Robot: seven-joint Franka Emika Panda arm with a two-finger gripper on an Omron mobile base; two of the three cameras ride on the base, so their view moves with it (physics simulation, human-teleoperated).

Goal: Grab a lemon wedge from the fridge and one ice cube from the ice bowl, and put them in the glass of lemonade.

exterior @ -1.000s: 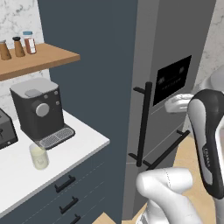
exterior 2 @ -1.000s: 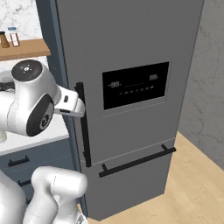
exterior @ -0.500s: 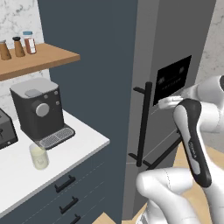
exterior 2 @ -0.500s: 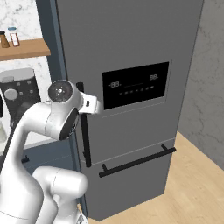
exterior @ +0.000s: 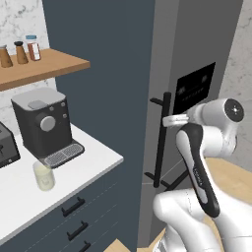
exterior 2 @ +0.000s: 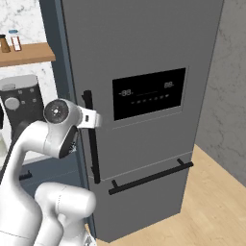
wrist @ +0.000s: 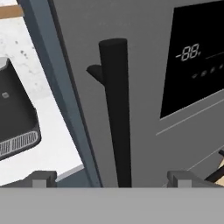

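Note:
The dark grey fridge stands with its door closed, its black display panel at mid height. Its long vertical black bar handle runs down the door's left edge. My gripper sits right at the upper part of that handle. In the hand view the handle rises between my two fingertips, which stand wide apart, open, around nothing. The glass of lemonade stands on the white counter in front of the coffee machine. The lemon wedge, the ice bowl and the ice cube are out of view.
A black coffee machine and a toaster stand on the white counter. Spice bottles line a wooden shelf above. A horizontal bar handle crosses the fridge's lower drawer. The floor to the right is wood.
The arm has swung in toward the fridge, and the hand has moved up to the vertical door handle. The fridge stays closed.

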